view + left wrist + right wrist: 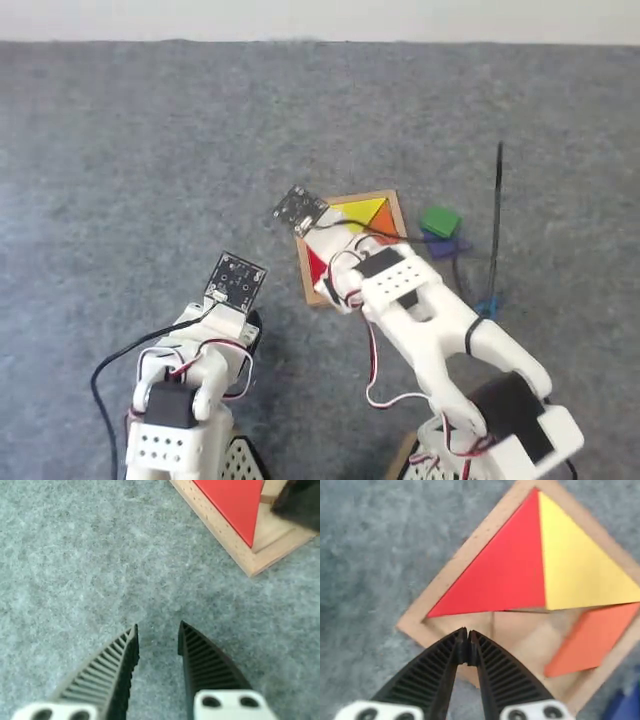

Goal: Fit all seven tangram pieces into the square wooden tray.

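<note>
The square wooden tray [385, 197] [470, 545] lies at mid-table. It holds a red triangle [505, 575] [317, 266], a yellow triangle [575, 565] [364, 212] and an orange piece [592, 637]. My right gripper [468, 636] is shut and empty, just above the tray's bare wood near a corner. A green piece [440, 220] rests on a purple-blue piece [443, 243] just right of the tray. My left gripper [158, 629] hangs open over bare carpet, left of the tray's corner [250, 565], with nothing between its fingers.
Grey carpet [150, 150] covers the table. A black cable [497, 220] runs upright past the green piece, right of the tray. The right arm [430, 310] stretches over the tray's near side. A dark part [300, 502] overhangs the tray's bare wood.
</note>
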Motion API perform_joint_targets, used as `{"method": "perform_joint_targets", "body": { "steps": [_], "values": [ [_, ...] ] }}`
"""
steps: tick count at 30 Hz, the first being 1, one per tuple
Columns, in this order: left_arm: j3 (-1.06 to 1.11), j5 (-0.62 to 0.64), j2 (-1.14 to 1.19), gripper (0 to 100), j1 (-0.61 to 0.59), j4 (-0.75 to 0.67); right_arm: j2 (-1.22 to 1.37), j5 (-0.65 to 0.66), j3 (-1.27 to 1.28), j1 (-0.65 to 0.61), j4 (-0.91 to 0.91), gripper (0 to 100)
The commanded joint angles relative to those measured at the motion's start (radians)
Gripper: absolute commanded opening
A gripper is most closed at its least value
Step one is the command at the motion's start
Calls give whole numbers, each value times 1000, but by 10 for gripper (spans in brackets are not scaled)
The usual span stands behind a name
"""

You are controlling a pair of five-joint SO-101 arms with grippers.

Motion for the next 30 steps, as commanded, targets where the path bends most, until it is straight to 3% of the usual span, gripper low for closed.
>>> {"method": "perform_joint_targets", "body": {
  "steps": [1,6,16,30],
  "values": [
    [-12,8,-21,123,-2,3,-62,-8,11,-24,-18,9],
    [-12,8,-21,123,-2,3,-62,-8,17,-31,-19,9],
    [-12,8,-21,123,-2,3,90,57,-69,148,-64,9],
    [-12,8,-21,123,-2,3,119,55,-178,179,-27,9]
  ]
}}
